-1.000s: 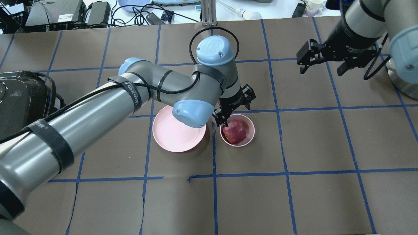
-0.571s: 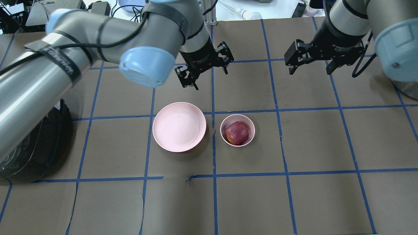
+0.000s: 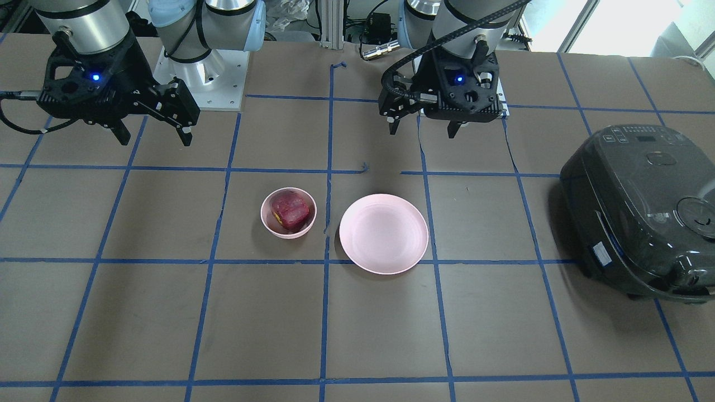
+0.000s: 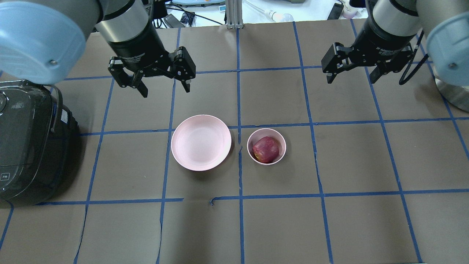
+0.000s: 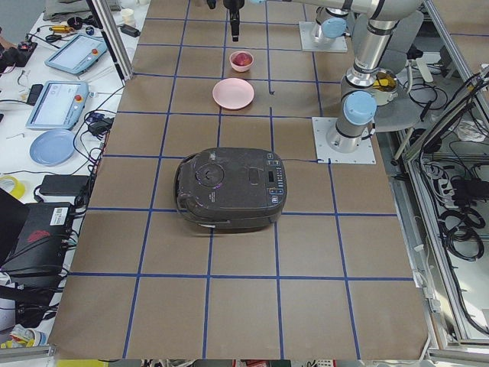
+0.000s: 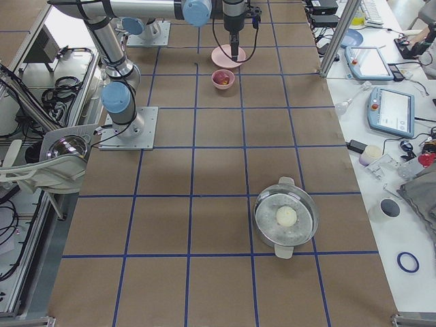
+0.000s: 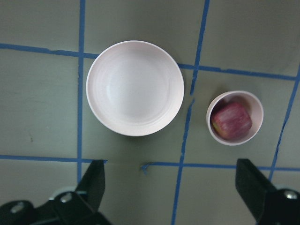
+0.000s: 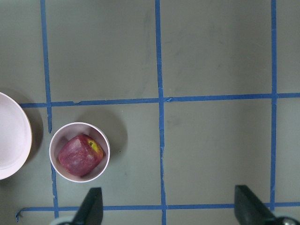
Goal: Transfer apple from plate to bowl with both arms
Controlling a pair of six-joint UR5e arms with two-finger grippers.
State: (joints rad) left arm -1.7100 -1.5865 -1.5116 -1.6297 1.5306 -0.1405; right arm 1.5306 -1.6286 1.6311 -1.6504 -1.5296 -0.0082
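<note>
The small dark red apple is sitting in the little deep pink bowl, right beside the wide shallow pink plate on the brown blue-taped counter. The black left tool and right tool are hanging above it, well apart, jaws spread wide, gripping nothing.

Apple in the bowl, plate alongside, both sets of jaws above the table.
The bowl stands just beside the plate, not touching it, on the side toward the right gripper. The plate lies below the left gripper jaws; the bowl lies lower, between the two pairs. A rice cooker stands outward of the left jaws, well apart from the plate.
</note>
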